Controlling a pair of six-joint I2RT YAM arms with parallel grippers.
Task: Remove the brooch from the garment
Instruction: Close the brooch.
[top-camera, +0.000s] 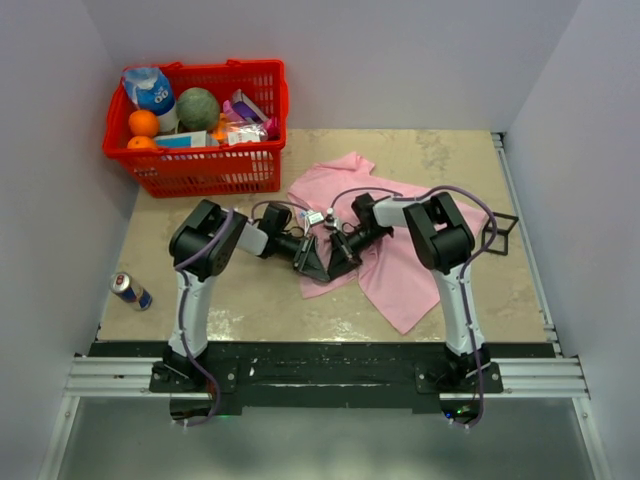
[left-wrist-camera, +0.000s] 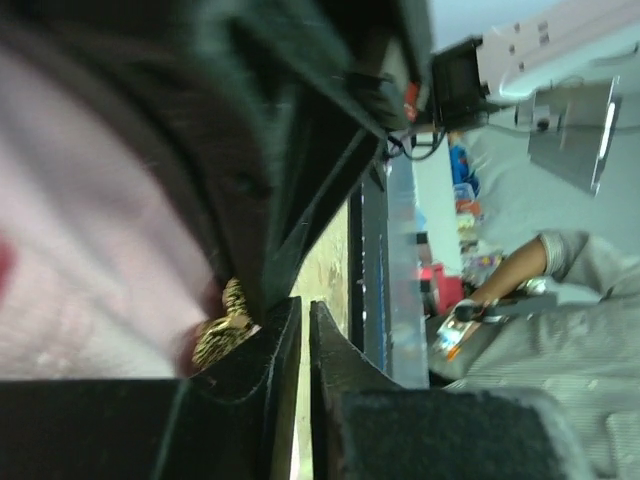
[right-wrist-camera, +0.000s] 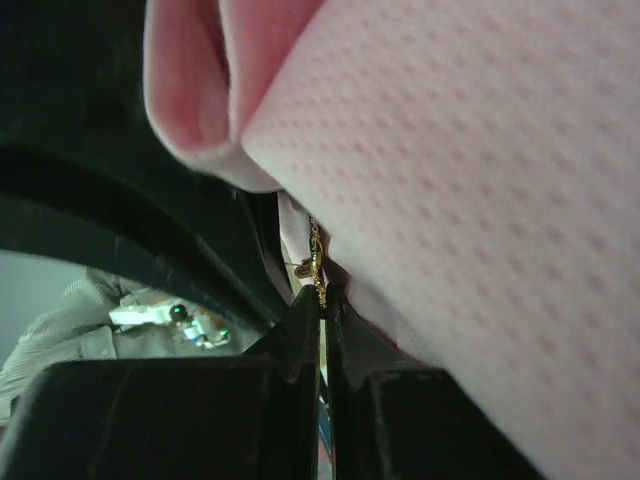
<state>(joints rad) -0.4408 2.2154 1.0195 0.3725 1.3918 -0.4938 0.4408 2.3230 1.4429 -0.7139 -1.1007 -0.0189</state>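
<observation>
The table (top-camera: 250, 300) carries the pink garment (top-camera: 400, 275), which is bunched at both end effectors. The left end effector (left-wrist-camera: 303, 310) is narrowed to a slit; I cannot tell whether it grips anything. The right end effector (right-wrist-camera: 322, 300) is closed, its tips pinching the gold brooch (right-wrist-camera: 317, 262).

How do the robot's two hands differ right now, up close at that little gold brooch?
The right hand is fully shut, seemingly pinching the brooch by its gold edge; the left hand shows a thin slit between its fingers, nothing visible in it. The brooch lies at the right hand's tips, but off to one side of the left hand's. Both are black, two-fingered, and meet over the pink shirt.
</observation>
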